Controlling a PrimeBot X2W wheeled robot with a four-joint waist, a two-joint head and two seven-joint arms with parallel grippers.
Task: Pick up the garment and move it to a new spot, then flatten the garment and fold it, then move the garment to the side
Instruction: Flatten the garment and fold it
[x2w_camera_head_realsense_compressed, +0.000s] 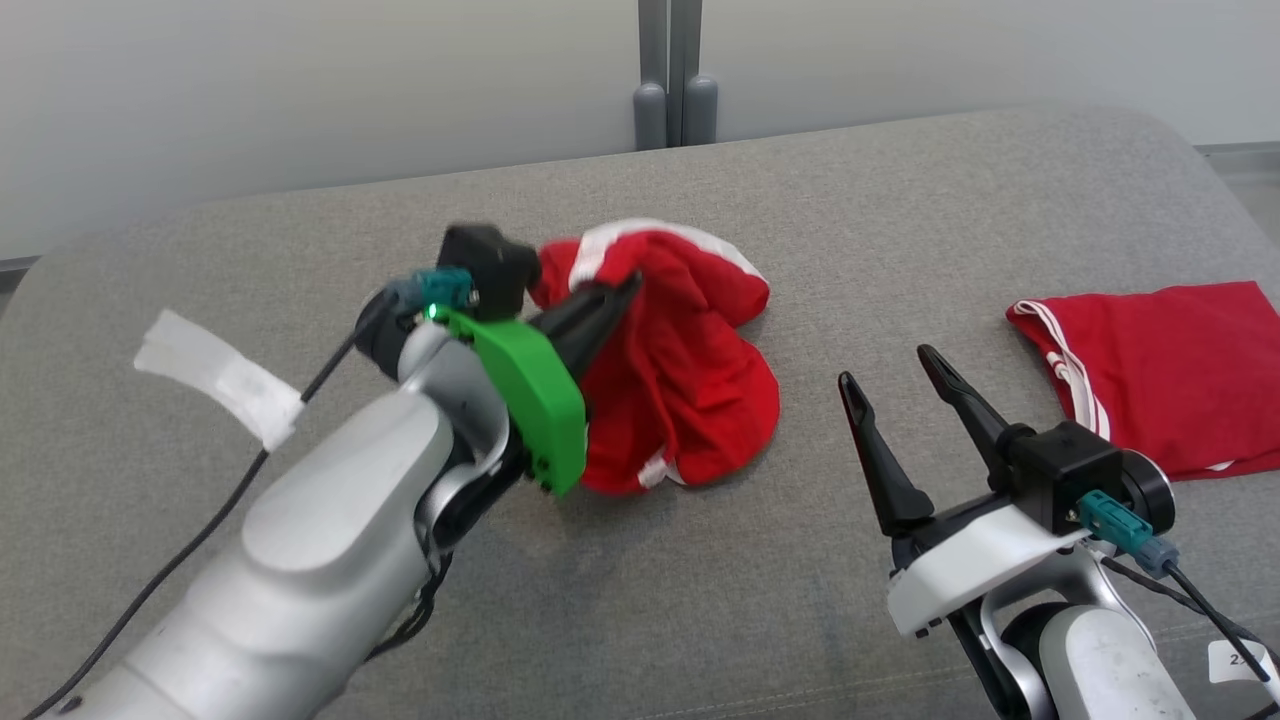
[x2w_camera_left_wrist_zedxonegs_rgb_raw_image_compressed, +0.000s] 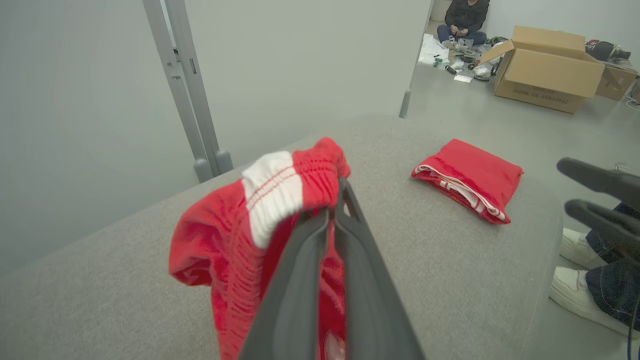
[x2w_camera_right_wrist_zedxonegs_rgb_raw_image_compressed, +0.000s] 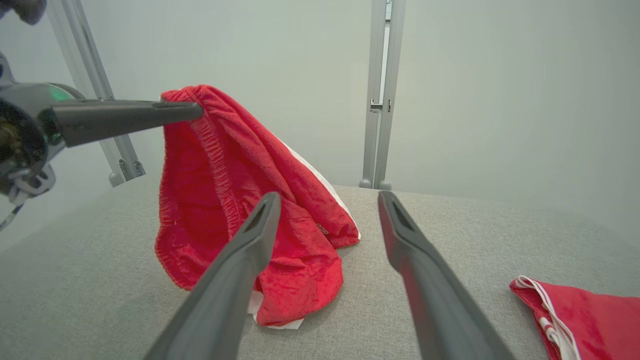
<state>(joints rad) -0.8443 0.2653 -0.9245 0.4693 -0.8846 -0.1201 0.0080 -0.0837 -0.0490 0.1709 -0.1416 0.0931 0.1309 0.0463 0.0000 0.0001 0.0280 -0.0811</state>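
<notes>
The left gripper (x2w_camera_head_realsense_compressed: 612, 303) is pressed together on the elastic waistband of the garment (x2w_camera_head_realsense_compressed: 690, 390), holding that edge up over the middle of the table (x2w_camera_head_realsense_compressed: 700, 600) while the rest hangs down with its hem resting on the grey top. The right gripper (x2w_camera_head_realsense_compressed: 887, 364) stands spread and empty to the right and nearer, so the cloth lies to its far left; a folded red piece (x2w_camera_head_realsense_compressed: 1160, 370) lies further right. Print on the cardboard box (x2w_camera_left_wrist_zedxonegs_rgb_raw_image_compressed: 545, 75) is too blurred to read.
</notes>
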